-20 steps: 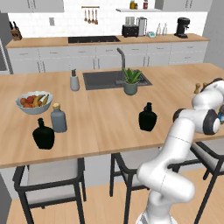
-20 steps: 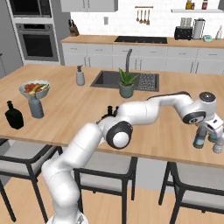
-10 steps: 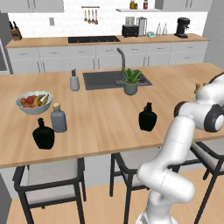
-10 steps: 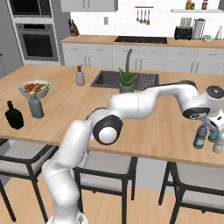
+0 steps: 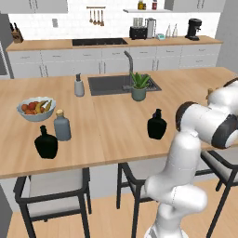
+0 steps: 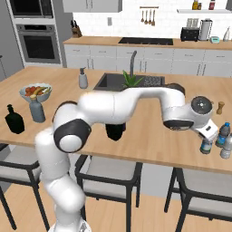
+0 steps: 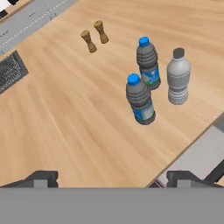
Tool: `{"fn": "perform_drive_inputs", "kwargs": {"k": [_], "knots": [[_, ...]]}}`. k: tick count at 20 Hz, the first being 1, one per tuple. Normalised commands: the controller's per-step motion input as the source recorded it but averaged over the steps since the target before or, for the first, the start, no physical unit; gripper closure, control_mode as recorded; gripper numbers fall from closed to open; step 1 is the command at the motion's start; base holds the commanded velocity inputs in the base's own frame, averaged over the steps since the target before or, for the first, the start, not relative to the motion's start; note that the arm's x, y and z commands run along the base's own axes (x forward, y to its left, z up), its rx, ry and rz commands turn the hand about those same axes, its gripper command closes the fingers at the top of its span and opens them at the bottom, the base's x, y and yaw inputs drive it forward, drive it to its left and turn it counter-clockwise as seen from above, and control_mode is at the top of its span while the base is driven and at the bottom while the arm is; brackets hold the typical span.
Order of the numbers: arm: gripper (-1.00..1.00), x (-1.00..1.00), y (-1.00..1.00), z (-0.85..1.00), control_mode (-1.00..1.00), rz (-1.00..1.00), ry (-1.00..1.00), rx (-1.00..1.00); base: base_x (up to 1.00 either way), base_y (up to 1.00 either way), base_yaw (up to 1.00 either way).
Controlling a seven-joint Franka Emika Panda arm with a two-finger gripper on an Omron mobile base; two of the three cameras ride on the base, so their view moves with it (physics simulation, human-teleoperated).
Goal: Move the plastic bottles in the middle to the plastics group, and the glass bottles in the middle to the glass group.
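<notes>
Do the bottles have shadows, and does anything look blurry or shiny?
In the hand view the three plastic bottles stand sharp on the wooden counter, with only faint, soft shadows at their bases. In the left base view the black squarish bottle looks flat black, with no clear gloss or shadow. In the right base view the far oven looks slightly soft, but nothing is glaring.

Squarish black bottle [image 5: 157, 125] mid-counter, round black flask [image 5: 46, 142] beside corked grey-blue bottle [image 5: 62, 126], fruit bowl [image 5: 36, 109]

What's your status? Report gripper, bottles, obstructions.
Gripper open, empty, above plastics group. Blue-capped bottle upright beside group. Black squarish bottle mid-island. No obstruction seen.
</notes>
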Motion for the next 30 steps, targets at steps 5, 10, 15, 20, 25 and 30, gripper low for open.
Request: {"fn": "perform_drive_inputs", "kwargs": {"k": [5,10,15,20,25,30], "knots": [[-1.0,-0.16,1.0,0.27,-1.0,0.19,0.09,-0.03,0.0,0.0,0.0],[-1.0,-0.05,1.0,0.24,-1.0,0.33,0.39,0.0,0.0,0.0,0.0],[-1.0,0.0,1.0,0.12,-1.0,0.32,0.49,-0.05,0.0,0.0,0.0],[-1.0,-0.06,1.0,0.0,-1.0,0.27,0.15,-0.04,0.0,0.0,0.0],[-1.0,-0.39,0.9,0.11,-1.0,0.27,-0.2,0.0,0.0,0.0,0.0],[-1.0,0.19,0.93,0.14,-1.0,0.14,-0.22,0.0,0.0,0.0,0.0]]}}
